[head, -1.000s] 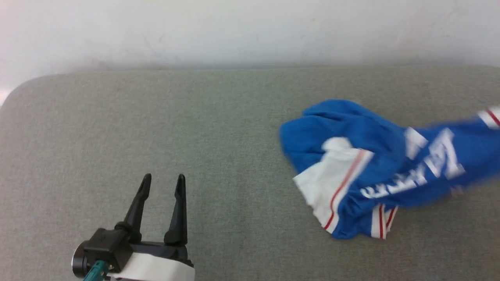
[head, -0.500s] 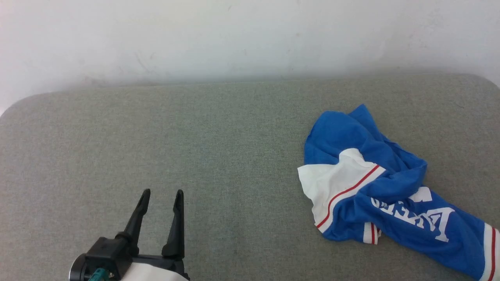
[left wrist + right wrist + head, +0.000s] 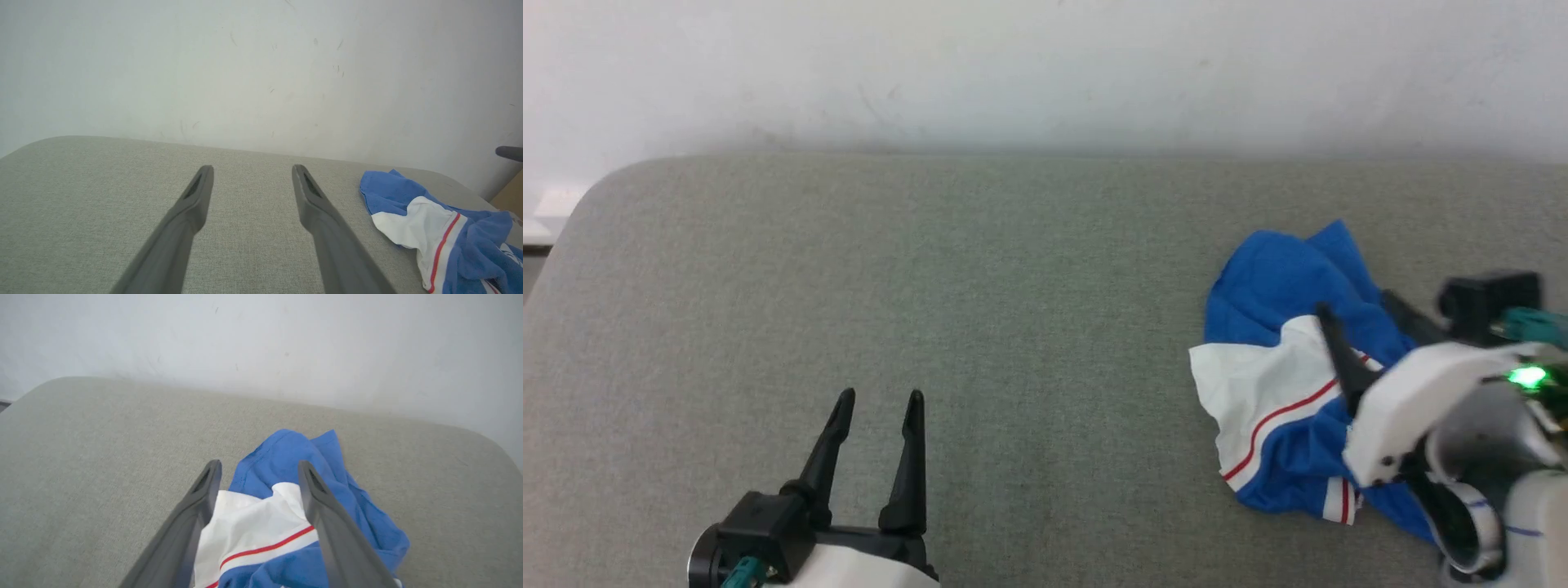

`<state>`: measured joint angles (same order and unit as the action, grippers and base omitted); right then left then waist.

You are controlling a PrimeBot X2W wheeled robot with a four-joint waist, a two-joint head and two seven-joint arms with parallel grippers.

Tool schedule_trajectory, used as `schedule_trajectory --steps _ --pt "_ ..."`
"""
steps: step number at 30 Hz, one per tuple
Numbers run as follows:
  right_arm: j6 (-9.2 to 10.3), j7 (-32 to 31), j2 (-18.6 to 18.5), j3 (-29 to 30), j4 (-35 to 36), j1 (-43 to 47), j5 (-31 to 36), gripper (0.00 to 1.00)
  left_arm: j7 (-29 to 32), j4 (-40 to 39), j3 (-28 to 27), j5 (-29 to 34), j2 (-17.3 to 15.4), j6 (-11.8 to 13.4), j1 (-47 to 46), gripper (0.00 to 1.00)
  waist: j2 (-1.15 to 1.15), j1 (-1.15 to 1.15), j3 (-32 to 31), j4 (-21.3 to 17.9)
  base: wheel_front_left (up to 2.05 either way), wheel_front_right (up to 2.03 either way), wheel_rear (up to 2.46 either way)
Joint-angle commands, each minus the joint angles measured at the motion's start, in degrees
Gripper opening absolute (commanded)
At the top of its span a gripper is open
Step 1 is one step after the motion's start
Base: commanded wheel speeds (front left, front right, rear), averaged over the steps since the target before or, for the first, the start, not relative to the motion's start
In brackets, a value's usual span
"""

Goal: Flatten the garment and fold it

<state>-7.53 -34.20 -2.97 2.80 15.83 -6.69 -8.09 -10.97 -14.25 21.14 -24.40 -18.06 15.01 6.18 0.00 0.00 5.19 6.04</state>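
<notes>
Judging by how the garment (image 3: pixel 1278 294) lies, the task is barely begun. It sits in a crumpled heap on the grey cushion (image 3: pixel 1013 327), directly under and just ahead of the right pincer (image 3: pixel 1353 302), with a white sleeve (image 3: pixel 1258 384) and its red stripe bunched over the blue cloth. Nothing is flattened and no fold is made.

The right pincer hangs over the heap with its fingers (image 3: pixel 327 522) spread wide. In the right wrist view the white sleeve shows between them, but they clamp nothing. Whether the fingertips touch the cloth I cannot tell.

The left pincer (image 3: pixel 881 394) stands equally wide and empty over bare cushion, well apart from the garment, which lies off to its right.

What is left, I judge, is nearly everything: find the hem or shoulders, spread the shirt out flat, smooth it, then fold.
</notes>
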Motion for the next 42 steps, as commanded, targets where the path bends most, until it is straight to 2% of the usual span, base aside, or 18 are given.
schedule_trajectory --steps 1,3,6,12,13,14,15,16,22,25,31,35,39,40,41,42 --pt "0.04 -0.9 0.1 -0.6 -1.0 -0.6 -0.8 1.0 -0.4 0.2 0.1 -0.1 0.3 0.1 -1.2 1.0 0.0 0.0 1.9 1.8 0.0 0.0 0.0" --pt "0.04 -4.8 0.1 -2.4 -4.1 -1.8 -1.6 1.0 -0.6 0.5 0.3 -0.2 0.6 -0.1 -1.7 1.0 0.0 0.0 3.0 2.8 0.0 0.0 0.0" --pt "0.04 -9.7 -0.9 -5.2 -9.1 -2.9 0.9 1.0 -1.0 1.2 0.6 -0.3 1.2 -0.5 -2.7 1.0 0.0 0.0 4.4 4.4 0.0 0.0 0.0" --pt "0.04 -11.8 -2.7 -9.6 -16.8 -3.9 2.3 1.0 -1.7 2.8 1.0 -0.4 2.1 -1.0 -4.4 1.0 0.0 0.0 6.3 7.0 0.0 0.0 0.0" --pt "0.04 -11.9 -2.8 -10.0 -17.8 -4.0 2.7 0.92 -1.8 3.0 1.0 -0.4 2.2 -1.1 -4.6 1.0 0.0 0.0 6.5 7.2 0.0 0.0 0.0" --pt "0.04 -11.6 -3.0 -10.2 -18.7 -4.3 3.2 0.44 -1.9 3.2 1.1 -0.4 2.3 -1.1 -4.7 1.0 0.0 0.0 6.6 7.3 0.0 0.0 0.0" --pt "0.04 -11.0 -3.0 -10.0 -19.3 -4.5 3.7 0.06 -2.0 3.4 1.2 -0.4 2.4 -1.2 -4.8 1.0 0.0 0.0 6.6 7.4 0.0 0.0 0.0" --pt "0.04 -10.5 -3.0 -9.6 -19.9 -4.7 4.2 0.0 -2.1 3.6 1.2 -0.4 2.5 -1.2 -4.9 1.0 0.0 0.0 6.5 7.5 0.0 0.0 0.0" --pt "0.04 -6.4 -2.3 -9.4 -19.2 -7.3 3.8 0.0 -2.5 4.8 0.8 -0.8 2.7 -1.0 -4.4 1.0 0.0 0.0 4.2 6.4 0.0 0.0 0.0" --pt "0.04 -4.1 -1.5 -12.3 -16.9 -10.6 1.8 0.0 -2.6 4.9 0.6 -0.9 2.6 -0.9 -4.2 1.0 0.0 0.0 3.0 5.7 0.0 0.0 0.0" --pt "0.04 -2.5 0.0 -24.8 -13.3 -13.9 -8.2 0.0 -2.7 4.5 -1.2 -0.9 1.9 0.8 -3.5 1.0 0.0 0.0 2.3 5.8 0.0 0.0 0.0" --pt "0.04 -6.1 0.1 -34.6 -13.7 -9.6 -13.7 0.0 -2.4 3.7 -2.2 -0.8 1.2 1.9 -2.5 1.0 0.0 0.0 3.1 7.2 0.0 0.0 0.0" --pt "0.04 -9.8 -2.2 -39.8 -16.6 -3.9 -15.7 0.0 -2.0 3.4 -2.0 -1.1 1.2 2.2 -1.7 1.0 0.0 0.0 3.6 8.6 0.0 0.0 0.0" --pt "0.04 -9.8 -3.0 -40.1 -17.0 -3.0 -15.8 0.25 -1.9 3.4 -1.8 -1.1 1.3 2.2 -1.5 1.0 0.0 0.0 3.6 8.8 0.0 0.0 0.0" --pt "0.04 -9.1 -4.1 -40.5 -17.0 -2.6 -15.2 1.0 -1.8 3.4 -1.6 -1.2 1.4 2.3 -1.3 1.0 0.0 0.0 3.6 8.9 0.0 0.0 0.0" --pt "0.04 -7.9 -4.9 -40.5 -16.9 -2.4 -14.7 1.0 -1.8 3.5 -1.4 -1.2 1.5 2.3 -1.2 1.0 0.0 0.0 3.5 9.0 0.0 0.0 0.0"
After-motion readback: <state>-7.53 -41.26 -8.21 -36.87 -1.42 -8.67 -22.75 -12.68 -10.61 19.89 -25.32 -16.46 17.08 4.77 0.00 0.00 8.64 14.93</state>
